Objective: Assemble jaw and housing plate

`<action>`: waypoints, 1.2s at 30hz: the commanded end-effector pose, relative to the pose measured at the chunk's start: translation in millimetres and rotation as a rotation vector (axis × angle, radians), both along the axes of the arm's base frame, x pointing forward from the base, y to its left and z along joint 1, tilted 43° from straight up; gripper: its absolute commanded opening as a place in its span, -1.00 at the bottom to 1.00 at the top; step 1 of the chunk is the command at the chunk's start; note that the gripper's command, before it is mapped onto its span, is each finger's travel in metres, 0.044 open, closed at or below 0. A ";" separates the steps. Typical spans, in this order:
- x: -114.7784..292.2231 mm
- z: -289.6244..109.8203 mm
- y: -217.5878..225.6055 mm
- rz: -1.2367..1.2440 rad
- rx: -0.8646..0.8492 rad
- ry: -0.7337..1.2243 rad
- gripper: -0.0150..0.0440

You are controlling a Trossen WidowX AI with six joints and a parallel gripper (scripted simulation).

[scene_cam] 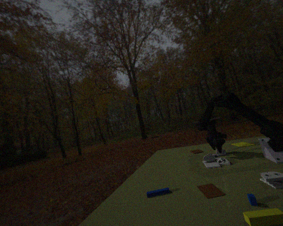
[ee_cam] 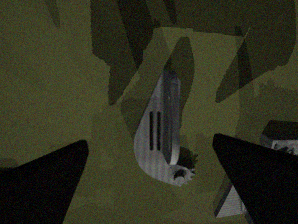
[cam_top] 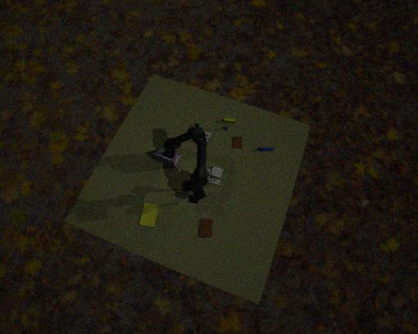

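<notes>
My gripper (ee_cam: 151,144) is open and empty. It points down, with its fingertips on either side of a loose grey jaw (ee_cam: 143,150) in the wrist view. That jaw has two slots and gear teeth at its lower end; it also shows as a pale piece under the fingers in the exterior view, and the arm hides it in the top view. The pale base (cam_top: 215,173) (scene_cam: 212,165) (ee_cam: 231,206) stands beside it, with a rounded piece on top; its pins are too dark to tell. A pale plate with holes (scene_cam: 274,175) (cam_top: 207,136), likely the housing plate, rests on a support apart from the base.
A yellow pad (cam_top: 149,215) (scene_cam: 242,144), brown pads (cam_top: 206,227) (cam_top: 237,142) (scene_cam: 211,191), a blue rod (cam_top: 266,149) (scene_cam: 157,192), a small blue piece (scene_cam: 252,199) and a yellow block (cam_top: 229,119) (scene_cam: 265,217) lie around the table. Light is dim.
</notes>
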State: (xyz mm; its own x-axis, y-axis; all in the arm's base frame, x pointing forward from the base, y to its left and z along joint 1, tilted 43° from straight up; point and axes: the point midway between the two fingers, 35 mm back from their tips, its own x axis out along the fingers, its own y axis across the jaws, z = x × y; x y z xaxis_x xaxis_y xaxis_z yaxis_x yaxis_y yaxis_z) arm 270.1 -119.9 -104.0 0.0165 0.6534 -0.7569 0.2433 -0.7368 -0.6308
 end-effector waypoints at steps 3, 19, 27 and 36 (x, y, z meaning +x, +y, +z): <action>-2.6 -9.1 11.1 -0.003 0.013 0.013 1.00; -2.7 -16.7 18.3 -0.004 0.015 0.013 1.00; -2.7 -16.7 18.3 -0.004 0.015 0.013 1.00; -2.7 -17.7 19.3 -0.004 0.015 0.013 1.00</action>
State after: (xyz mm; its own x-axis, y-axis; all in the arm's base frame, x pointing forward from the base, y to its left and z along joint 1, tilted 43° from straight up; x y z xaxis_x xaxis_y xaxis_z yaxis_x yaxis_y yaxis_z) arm 268.2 -102.8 -121.1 0.0093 0.6605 -0.7508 0.2384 -0.7306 -0.6398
